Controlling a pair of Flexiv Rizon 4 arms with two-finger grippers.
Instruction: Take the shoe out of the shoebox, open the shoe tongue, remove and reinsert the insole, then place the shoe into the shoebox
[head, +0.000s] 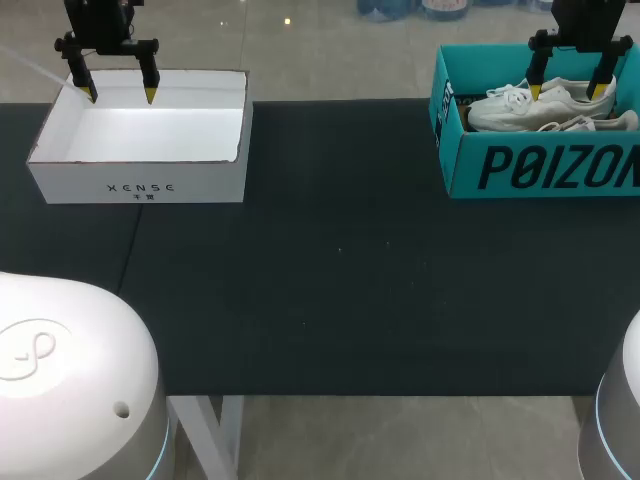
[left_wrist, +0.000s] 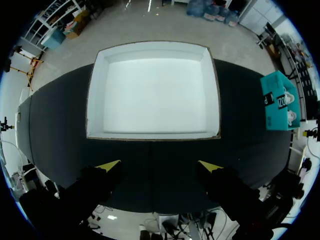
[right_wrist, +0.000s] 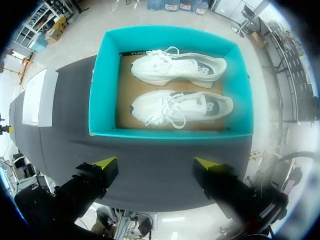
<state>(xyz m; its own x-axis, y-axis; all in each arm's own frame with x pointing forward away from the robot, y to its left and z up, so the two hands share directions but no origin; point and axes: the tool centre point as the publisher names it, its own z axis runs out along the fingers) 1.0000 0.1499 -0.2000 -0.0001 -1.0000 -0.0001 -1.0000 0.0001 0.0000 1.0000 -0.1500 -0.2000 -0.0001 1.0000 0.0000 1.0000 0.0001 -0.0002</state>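
A teal cardboard shoebox (head: 462, 160) with no lid stands at the far right of the dark cloth-covered table (head: 340, 300). Two white lace-up sneakers lie inside it on a brown cardboard floor, side by side with their toes pointing left. One is the farther sneaker (right_wrist: 175, 67) and the other is the nearer sneaker (right_wrist: 182, 106), which sits just behind the box's near wall. The right gripper (head: 566, 92) hangs above the shoebox with its yellow-tipped fingers spread wide, touching neither the sneakers nor the box walls.

At the far left of the table, well apart from the shoebox, sits a shallow white cardboard box (head: 70, 182), open on top and with nothing inside. The left gripper (head: 120, 95) hovers over its far edge, fingers likewise set wide apart and holding nothing.
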